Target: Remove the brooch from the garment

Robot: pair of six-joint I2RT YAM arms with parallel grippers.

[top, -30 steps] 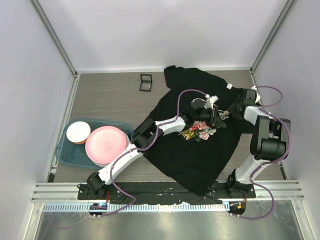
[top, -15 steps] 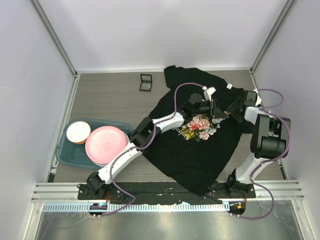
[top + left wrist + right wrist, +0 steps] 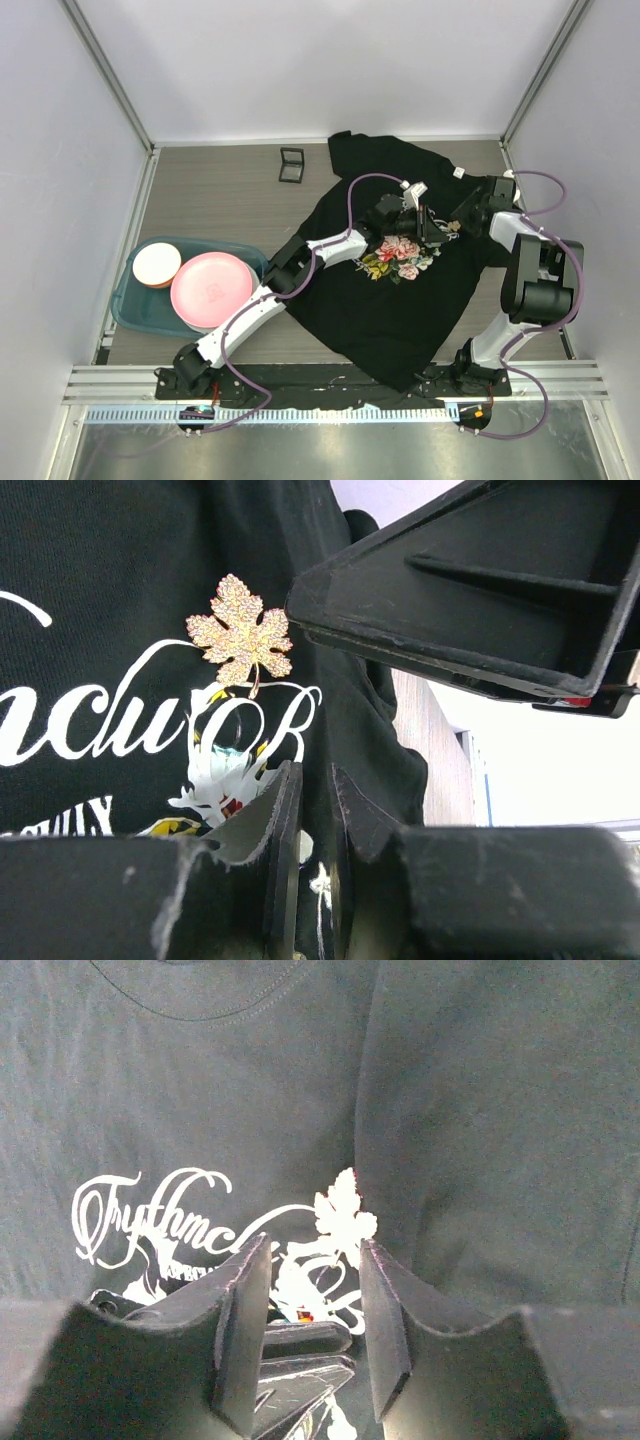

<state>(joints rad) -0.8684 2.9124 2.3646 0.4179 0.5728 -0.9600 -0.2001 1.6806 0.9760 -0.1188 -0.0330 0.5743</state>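
Since a second ago left tool (image 3: pixel 312 780) sits nearer the far edge of the tabletop (image 3: pixel 220 200). Its gap is narrow with shirt (image 3: pixel 390 310) fabric in it, grip unclear. right tool (image 3: pixel 315 1248) is partly open and empty. The brooch (image 3: pixel 240 630) is just ahead of its fingertips, pinned on the shirt's chest print, far-right tabletop.

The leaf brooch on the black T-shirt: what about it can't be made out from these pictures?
- Leaf brooch fastening: left wrist view, hidden behind the leaf.
- Its surface detail: right wrist view, washed out white.
- The brooch from above: top view, too small for detail.
- Whether the left gripper pinches the T-shirt: left wrist view, gap too dark.
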